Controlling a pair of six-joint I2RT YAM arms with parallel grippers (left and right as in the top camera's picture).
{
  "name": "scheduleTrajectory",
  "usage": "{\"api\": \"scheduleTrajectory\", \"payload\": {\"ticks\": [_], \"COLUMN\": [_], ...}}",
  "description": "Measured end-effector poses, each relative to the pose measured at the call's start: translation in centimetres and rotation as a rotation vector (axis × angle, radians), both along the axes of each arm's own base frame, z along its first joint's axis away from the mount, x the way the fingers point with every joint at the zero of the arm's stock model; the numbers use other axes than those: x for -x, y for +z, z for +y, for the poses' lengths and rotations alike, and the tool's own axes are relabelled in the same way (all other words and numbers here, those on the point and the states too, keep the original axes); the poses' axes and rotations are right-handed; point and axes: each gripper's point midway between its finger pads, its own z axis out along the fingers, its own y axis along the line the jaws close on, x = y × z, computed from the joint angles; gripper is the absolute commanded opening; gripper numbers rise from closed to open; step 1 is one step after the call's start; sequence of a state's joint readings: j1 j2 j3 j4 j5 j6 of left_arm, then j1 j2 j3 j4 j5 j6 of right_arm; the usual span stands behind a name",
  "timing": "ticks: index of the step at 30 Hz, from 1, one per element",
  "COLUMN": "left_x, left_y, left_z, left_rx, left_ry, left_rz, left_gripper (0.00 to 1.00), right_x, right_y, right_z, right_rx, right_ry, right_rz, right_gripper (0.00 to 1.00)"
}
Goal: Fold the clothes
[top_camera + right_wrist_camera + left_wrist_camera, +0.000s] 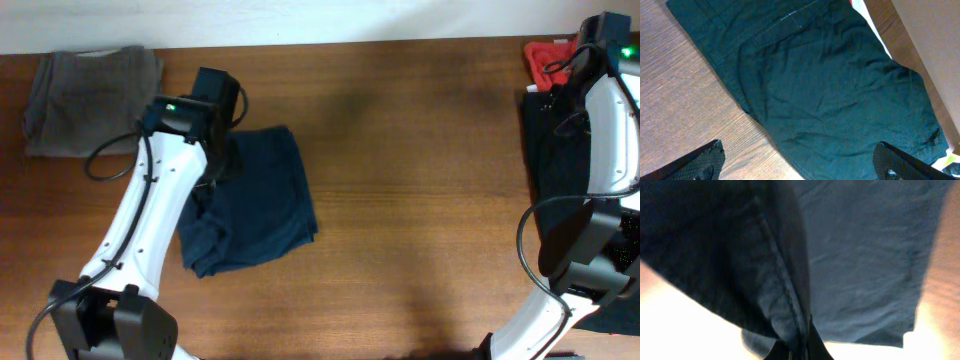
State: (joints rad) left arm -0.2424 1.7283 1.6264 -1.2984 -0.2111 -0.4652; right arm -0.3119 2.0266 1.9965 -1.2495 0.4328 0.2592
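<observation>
The table (420,150) carries navy shorts (265,200) at 9 o'clock, a black garment (545,160) at 3, grey shorts (90,90) at 10 and a red garment (545,58) at 2. The left pincer (799,347) is clenched on a fold of the navy shorts. The right pincer (802,162) hangs released above the black garment.

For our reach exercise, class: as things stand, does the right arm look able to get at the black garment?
Probably yes. The right gripper hangs open directly over the black garment, which lies spread on the table with nothing covering it; a straight descent looks unobstructed.
</observation>
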Motion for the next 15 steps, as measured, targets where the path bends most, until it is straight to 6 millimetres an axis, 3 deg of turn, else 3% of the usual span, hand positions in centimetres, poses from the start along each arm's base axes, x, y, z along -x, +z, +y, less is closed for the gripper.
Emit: {"api": "scheduleTrajectory", "payload": {"ticks": [5, 6, 12, 15], "left_x": [-0.9, -0.9, -1.9, -2.3], "left_y": [-0.1, -0.6, -7.1, -7.4], "left_z": [-4.2, -5.0, -9.4, -10.9], "left_rx": [0.066, 0.072, 0.161, 0.199], "left_ry": [-0.092, -0.110, -0.167, -0.193], "left_rz": [-0.050, -0.040, 0.090, 0.074], "left_gripper": [0.04, 0.01, 0.01, 0.01], "right_x": [0.0, 0.0, 0.0, 0.0], "right_y": [0.0, 0.0, 0.0, 0.0], "right_z": [0.0, 0.0, 0.0, 0.0], "right_rx": [0.000, 0.000, 0.000, 0.000], "right_ry": [0.000, 0.000, 0.001, 0.000], "right_rz": [0.000, 0.000, 0.001, 0.000], "right_gripper": [0.98, 0.98, 0.98, 0.98]}}
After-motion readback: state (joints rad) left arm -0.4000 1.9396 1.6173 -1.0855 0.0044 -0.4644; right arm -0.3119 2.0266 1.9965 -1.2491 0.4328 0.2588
